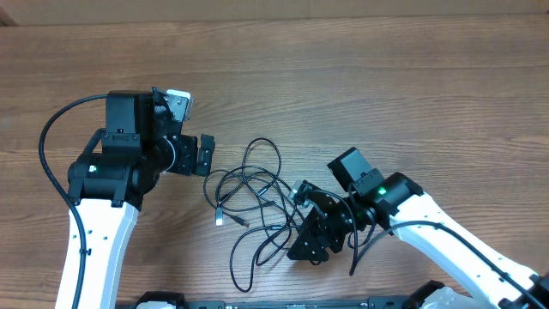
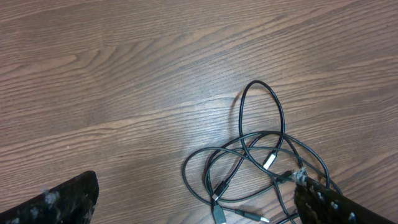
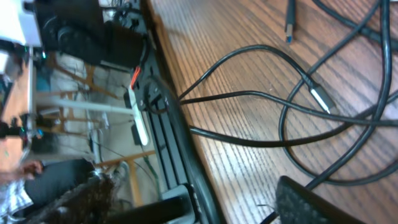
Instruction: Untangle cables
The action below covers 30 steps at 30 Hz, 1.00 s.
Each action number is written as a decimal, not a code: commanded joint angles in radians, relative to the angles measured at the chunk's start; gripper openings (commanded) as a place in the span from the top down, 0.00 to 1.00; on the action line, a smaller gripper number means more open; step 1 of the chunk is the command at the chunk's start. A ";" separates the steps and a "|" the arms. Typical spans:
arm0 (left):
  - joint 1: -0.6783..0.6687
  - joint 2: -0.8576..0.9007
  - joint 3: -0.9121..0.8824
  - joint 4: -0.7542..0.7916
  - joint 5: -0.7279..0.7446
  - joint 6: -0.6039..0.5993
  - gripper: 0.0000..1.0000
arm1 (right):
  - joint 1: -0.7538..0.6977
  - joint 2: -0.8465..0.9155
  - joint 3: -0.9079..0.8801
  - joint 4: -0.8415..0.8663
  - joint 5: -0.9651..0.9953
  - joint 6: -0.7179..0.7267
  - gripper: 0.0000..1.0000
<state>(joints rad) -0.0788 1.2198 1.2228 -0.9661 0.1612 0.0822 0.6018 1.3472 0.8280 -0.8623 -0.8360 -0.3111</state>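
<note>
Several thin black cables (image 1: 249, 196) lie in a loose tangle at the table's middle, with small plugs showing at some ends. My left gripper (image 1: 204, 154) is open and empty just left of the tangle. In the left wrist view its fingers (image 2: 193, 193) stand wide apart, with the cables (image 2: 261, 152) ahead and the right finger at the tangle's edge. My right gripper (image 1: 302, 225) is open, low at the tangle's right side. In the right wrist view its fingers (image 3: 199, 199) are spread, cable loops (image 3: 298, 106) lie ahead, and one strand runs under the right finger.
The table's front edge (image 3: 186, 143) with a black rail is close to the right gripper. Thicker black robot cables loop beside the left arm (image 1: 47, 137) and over the right arm (image 1: 377, 236). Bare wooden tabletop (image 1: 386, 77) lies behind the tangle.
</note>
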 commanded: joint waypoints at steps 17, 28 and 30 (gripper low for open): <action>0.001 0.003 0.003 -0.002 0.015 0.019 0.00 | -0.011 0.081 0.208 -0.162 0.053 0.080 0.96; 0.001 0.003 0.003 -0.002 0.015 0.019 0.00 | -0.073 0.080 0.663 -0.398 0.716 0.364 0.96; 0.001 0.003 0.003 -0.002 0.015 0.019 0.00 | -0.087 0.080 0.737 -0.404 0.711 0.368 0.96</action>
<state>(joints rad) -0.0788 1.2198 1.2228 -0.9661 0.1616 0.0822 0.5331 1.4334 1.4593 -1.2663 -0.2714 -0.0204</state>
